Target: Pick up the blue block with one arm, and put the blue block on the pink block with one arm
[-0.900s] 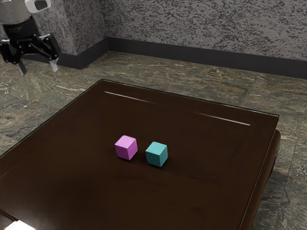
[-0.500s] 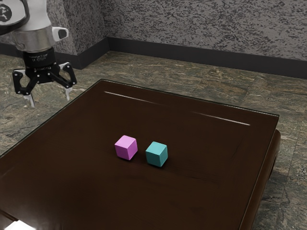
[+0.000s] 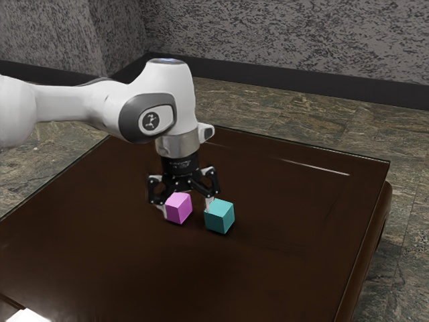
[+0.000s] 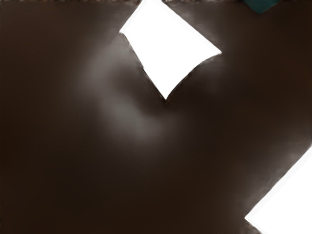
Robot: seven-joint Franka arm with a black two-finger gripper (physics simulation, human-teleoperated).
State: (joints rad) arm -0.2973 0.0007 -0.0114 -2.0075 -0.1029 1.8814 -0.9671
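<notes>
The blue block [image 3: 219,215], a teal-blue cube, rests on the dark table [image 3: 288,221] beside the pink block [image 3: 178,208], which lies toward the exterior view's left of it. My gripper [image 3: 186,204] hangs low over the table with its fingers spread open, one fingertip [image 3: 163,208] on the pink block's left and the other between the two blocks. I cannot tell whether the fingers stand around the pink block or just behind it. Nothing is held. In the wrist view a corner of the blue block [image 4: 261,4] shows past the hand over the dark table [image 4: 97,161].
The white arm [image 3: 74,111] comes in from the exterior view's left above the table. The table's raised rim [image 3: 365,235] runs along the right side, with stone floor [image 3: 281,107] beyond. Bright patches [image 4: 168,46] lie on the glossy tabletop in the wrist view.
My hand has swept from above the table's far left corner down and to the right, arriving low at the pink block. The fingers stay open. Neither block has moved.
</notes>
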